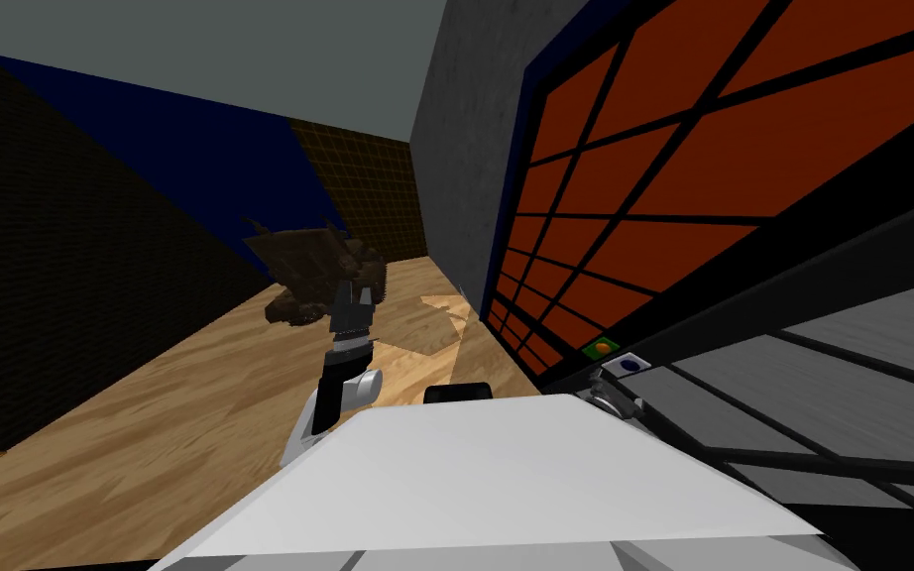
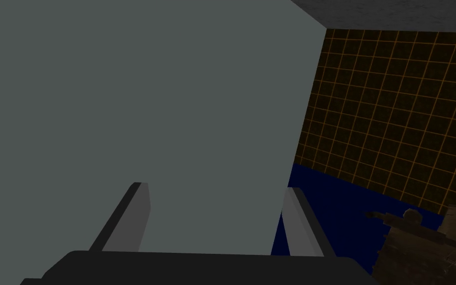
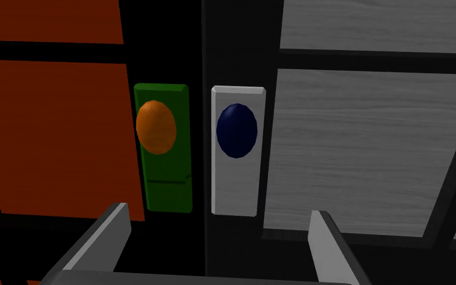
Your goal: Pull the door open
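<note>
A double door stands at my right: a red-panelled leaf (image 1: 683, 169) and a grey-panelled leaf (image 1: 842, 367), both in black frames. At their meeting edge an orange knob (image 3: 156, 126) sits on a green plate (image 3: 165, 188). Beside it is a dark blue knob (image 3: 236, 130) on a white plate (image 3: 235, 198). My right gripper (image 3: 219, 210) is open, a short way off the door and apart from both knobs, with the white plate between its fingers' line. In the head view it is by the knobs (image 1: 612, 389). My left gripper (image 2: 215, 187) is open and holds nothing, raised over the floor (image 1: 358, 292).
A grey wall (image 1: 465, 149) adjoins the red leaf. A brown, ragged heap of furniture (image 1: 316, 273) stands on the wooden floor (image 1: 148, 436) ahead of my left arm. A dark brick wall (image 1: 58, 297) runs along the left.
</note>
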Motion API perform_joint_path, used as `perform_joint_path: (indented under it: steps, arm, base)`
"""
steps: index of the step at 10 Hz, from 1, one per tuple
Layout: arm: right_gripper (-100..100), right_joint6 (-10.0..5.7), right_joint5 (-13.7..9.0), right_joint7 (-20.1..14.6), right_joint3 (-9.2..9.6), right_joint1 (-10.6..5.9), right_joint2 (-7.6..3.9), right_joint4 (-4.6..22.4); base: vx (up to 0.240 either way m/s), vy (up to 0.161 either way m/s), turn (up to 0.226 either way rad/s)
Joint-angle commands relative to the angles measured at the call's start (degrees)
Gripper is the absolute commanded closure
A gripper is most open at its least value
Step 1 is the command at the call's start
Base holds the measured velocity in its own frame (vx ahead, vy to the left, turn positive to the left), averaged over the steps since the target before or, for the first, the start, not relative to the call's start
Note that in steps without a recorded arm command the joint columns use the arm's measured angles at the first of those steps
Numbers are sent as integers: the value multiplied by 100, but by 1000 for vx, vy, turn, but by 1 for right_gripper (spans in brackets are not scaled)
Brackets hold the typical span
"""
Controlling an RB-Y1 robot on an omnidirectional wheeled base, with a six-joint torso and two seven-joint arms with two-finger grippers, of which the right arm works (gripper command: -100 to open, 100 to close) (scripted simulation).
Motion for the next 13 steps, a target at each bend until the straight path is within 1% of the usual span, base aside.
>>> perform_joint_path:
  steps: [1, 2, 3, 4, 5, 6, 7, 8, 10, 12, 13]
  arm:
    - [-100, -5, -4, -34, 7, 119, 51, 69]
    - [-100, -7, -5, -47, 8, 157, 62, 90]
    - [-100, -12, -8, -75, 11, 235, 83, 135]
    - [-100, -12, -8, -75, 11, 235, 83, 135]
    - [-100, -21, -11, -122, 15, 353, 104, 200]
    - [-100, -21, -11, -122, 15, 353, 104, 200]
    - [-100, -31, -15, -178, 20, 481, 120, 270]
    - [-100, -33, -15, -190, 20, 508, 123, 285]
    - [-100, -51, -18, -281, 28, 700, 136, 390]
    - [-100, -65, -19, -354, 36, 841, 140, 466]
    - [-100, -85, -17, -446, 47, 1007, 138, 555]
  base:
    - [-47, 58, -109]
    - [-94, 128, -142]
    - [-135, 133, -120]
    - [-90, 96, -37]
    - [-68, 81, -132]
    - [-57, 56, -76]
    - [-63, 56, -128]
    - [-68, 61, -127]
    - [-74, 63, -149]
    - [-61, 58, -128]
    - [-59, 50, -273]
